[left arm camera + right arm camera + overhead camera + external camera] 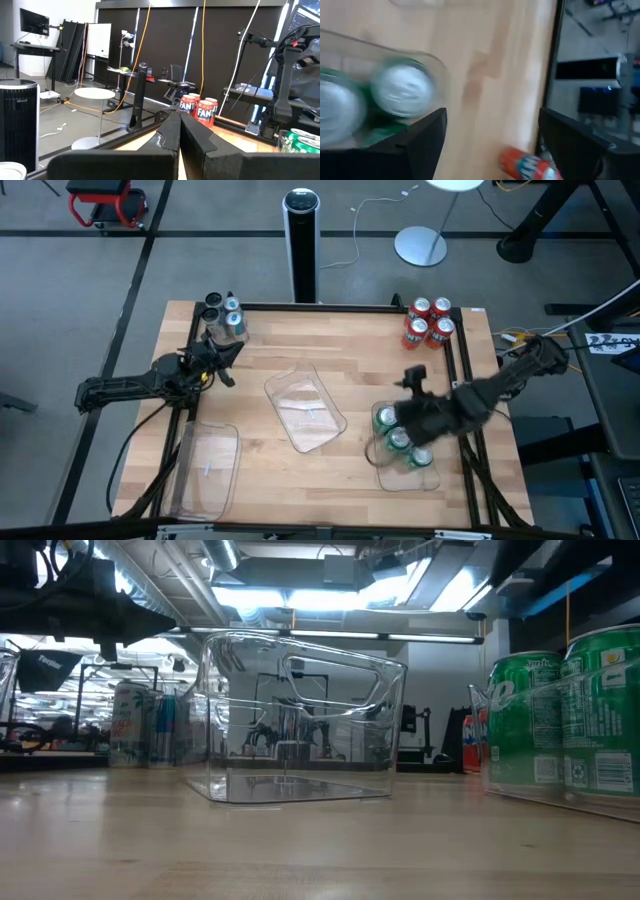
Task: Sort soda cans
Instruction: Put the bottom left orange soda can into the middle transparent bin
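The right pincer hovers with its fingers spread wide over the green cans, which stand in a clear tray at the table's right front. The left pincer is closed and empty beside the silver cans at the far left corner. Red cans stand at the far right.

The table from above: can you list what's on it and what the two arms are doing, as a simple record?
Green cans: in the clear tray at the right
Red cans: four, back right corner, on bare wood
Silver cans: back left corner
Empty trays: middle tray, front left tray
Right gripper: open, over the green cans
Left gripper: shut, empty, near the silver cans
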`<act>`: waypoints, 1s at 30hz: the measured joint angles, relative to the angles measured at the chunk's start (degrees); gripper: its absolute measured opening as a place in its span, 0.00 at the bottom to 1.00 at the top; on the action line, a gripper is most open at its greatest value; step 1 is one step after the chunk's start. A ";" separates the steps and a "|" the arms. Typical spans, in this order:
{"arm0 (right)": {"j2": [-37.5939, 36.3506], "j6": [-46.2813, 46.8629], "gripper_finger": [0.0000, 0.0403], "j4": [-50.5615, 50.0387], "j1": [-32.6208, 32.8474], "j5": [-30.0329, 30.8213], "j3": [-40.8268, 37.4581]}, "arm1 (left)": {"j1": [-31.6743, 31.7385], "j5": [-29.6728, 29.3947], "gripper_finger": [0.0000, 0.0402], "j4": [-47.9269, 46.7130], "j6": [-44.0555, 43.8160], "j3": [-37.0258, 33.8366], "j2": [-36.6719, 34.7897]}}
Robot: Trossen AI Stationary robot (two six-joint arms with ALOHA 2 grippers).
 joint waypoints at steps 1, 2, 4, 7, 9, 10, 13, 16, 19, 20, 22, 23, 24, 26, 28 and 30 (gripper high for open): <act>0.00 -2.71 0.78 0.00 -2.29 -0.24 0.00 | -0.01 0.00 0.00 -0.04 0.00 0.01 0.00; 0.00 -5.39 0.78 -0.05 -4.65 -0.65 0.00 | -0.02 0.00 0.00 -0.09 0.00 0.00 0.00; 0.00 -10.57 0.78 -0.54 -9.57 -1.61 0.00 | -0.01 0.00 0.00 -0.18 0.00 0.00 0.00; 0.00 -17.58 0.78 -2.08 -17.37 -3.71 -0.03 | -0.01 0.00 0.00 -0.25 0.07 0.01 0.00; 0.00 -22.54 0.78 -2.44 -22.83 -4.77 -0.04 | -0.02 0.00 0.00 -0.31 0.29 0.00 0.00; -0.01 -25.00 0.78 -2.49 -25.64 -5.13 -0.04 | -0.02 0.00 0.00 -0.38 0.42 0.00 0.00; -0.11 -32.47 0.78 -2.41 -34.34 -6.35 -0.04 | -0.02 0.00 0.00 -0.62 0.48 0.01 0.00; -0.11 -38.98 0.78 -2.36 -42.82 -8.73 -0.07 | -0.02 0.00 0.00 -0.57 0.64 0.01 0.00; -0.13 -44.89 0.78 -2.26 -50.47 -11.69 -0.07 | -0.02 0.00 0.00 0.15 1.99 0.00 0.00; -0.13 -46.63 0.78 -2.00 -52.81 -12.45 -0.07 | -0.01 0.00 0.00 0.38 2.59 0.01 0.00; -0.13 -50.22 0.78 -0.68 -57.24 -13.76 -0.07 | -0.02 0.00 0.00 0.76 2.95 0.02 0.00; -0.13 -52.23 0.78 0.20 -59.27 -14.77 -0.07 | -0.02 0.00 0.00 0.76 2.95 0.00 -0.02; -0.13 -53.93 0.78 1.05 -61.21 -16.05 -0.07 | -0.01 0.00 0.00 0.71 2.95 0.00 -0.02; -0.13 -56.78 0.78 2.63 -64.86 -18.65 -0.07 | -0.02 0.00 0.00 0.71 2.95 0.01 -0.02; -0.13 -59.24 0.78 4.09 -67.99 -21.10 -0.07 | -0.02 0.00 0.00 0.71 3.09 0.00 -0.02; 0.26 -60.99 0.78 4.95 -70.59 -22.94 -0.07 | 0.00 0.00 0.00 0.74 3.76 0.00 -0.02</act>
